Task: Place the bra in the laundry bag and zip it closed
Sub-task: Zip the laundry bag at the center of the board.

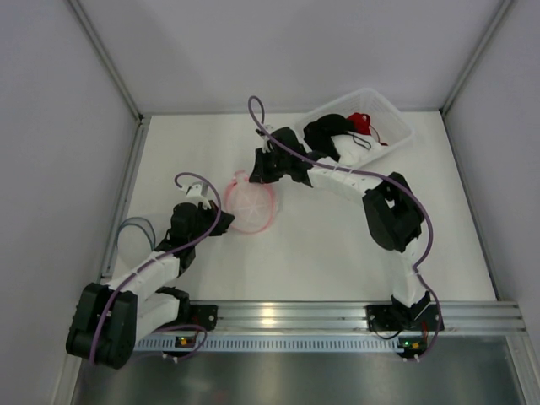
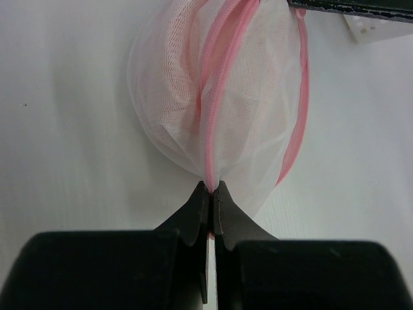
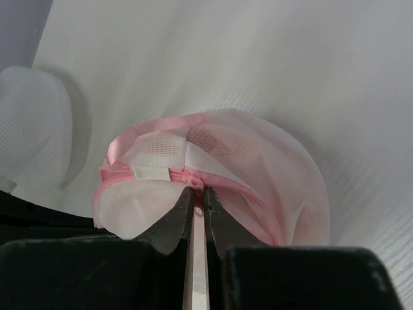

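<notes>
Left gripper (image 2: 211,188) pinched the round, pink-edged white mesh laundry bag (image 2: 251,110) by its near seam. Right gripper (image 3: 199,192) squeezed the bag's zipper end. Beyond it, a white plastic basket (image 1: 400,119) held black and red clothes (image 1: 326,135).

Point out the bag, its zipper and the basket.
bag (image 1: 251,207): top view, mesh middle.
zipper (image 2: 211,129): left wrist view, pink track midway.
basket (image 1: 392,111): top view, right rim.
</notes>
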